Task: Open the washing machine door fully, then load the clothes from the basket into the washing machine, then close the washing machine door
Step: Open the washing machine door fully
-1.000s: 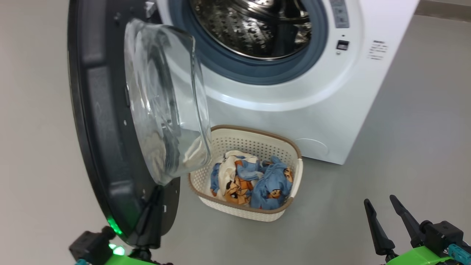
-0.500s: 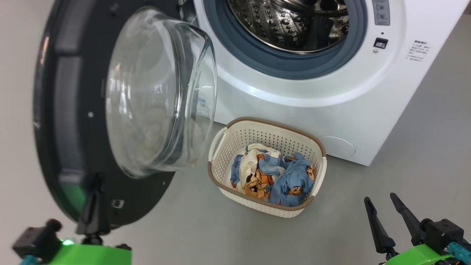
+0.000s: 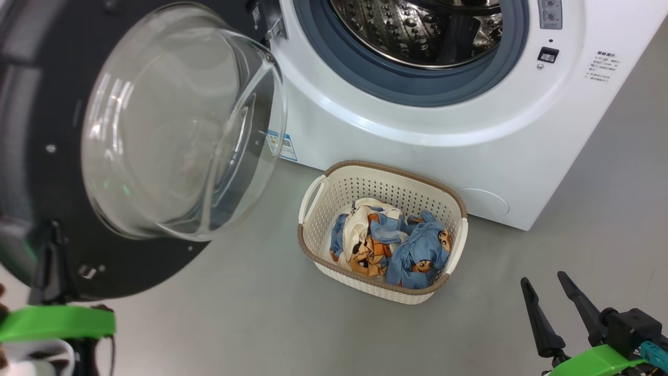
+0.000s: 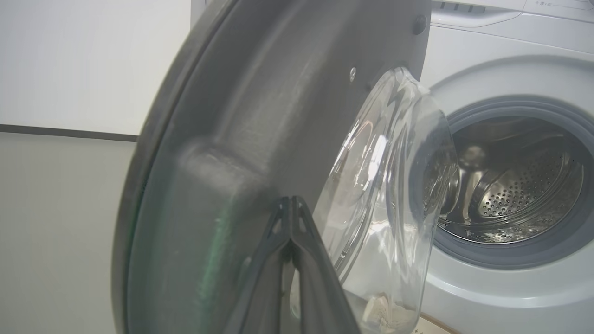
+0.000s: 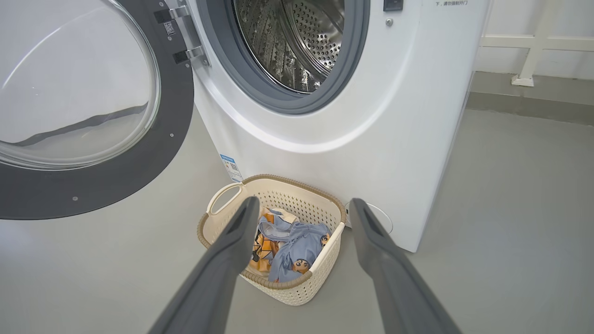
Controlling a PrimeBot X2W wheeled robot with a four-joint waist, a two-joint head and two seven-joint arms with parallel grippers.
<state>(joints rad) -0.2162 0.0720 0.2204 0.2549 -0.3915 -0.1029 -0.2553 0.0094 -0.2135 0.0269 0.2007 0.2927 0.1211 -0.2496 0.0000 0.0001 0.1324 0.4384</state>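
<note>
The washing machine [image 3: 417,136] stands with its steel drum [image 3: 417,31] exposed. Its door [image 3: 42,183] hangs swung out to the left, the glass bowl [image 3: 177,125] bulging toward me. My left gripper [image 3: 51,245] is shut, its tips [image 4: 290,200] pressed against the door's dark inner face [image 4: 260,116]. The cream basket [image 3: 365,190] sits on the floor before the machine, holding blue and cream clothes [image 3: 391,250]. My right gripper [image 3: 544,278] is open and empty at lower right, and in its wrist view this gripper [image 5: 304,203] points at the basket [image 5: 297,292] and clothes [image 5: 287,246].
Grey floor [image 3: 261,324] surrounds the basket, with room on its near side and to the right. A blue label sticker [image 3: 279,145] marks the machine's lower left front. Beyond the machine's right side, a wall with a white frame [image 5: 529,60] stands.
The door has swung further open to the left, with my shut left gripper moving along against it. The head camera has shifted too. My right gripper has stayed put.
</note>
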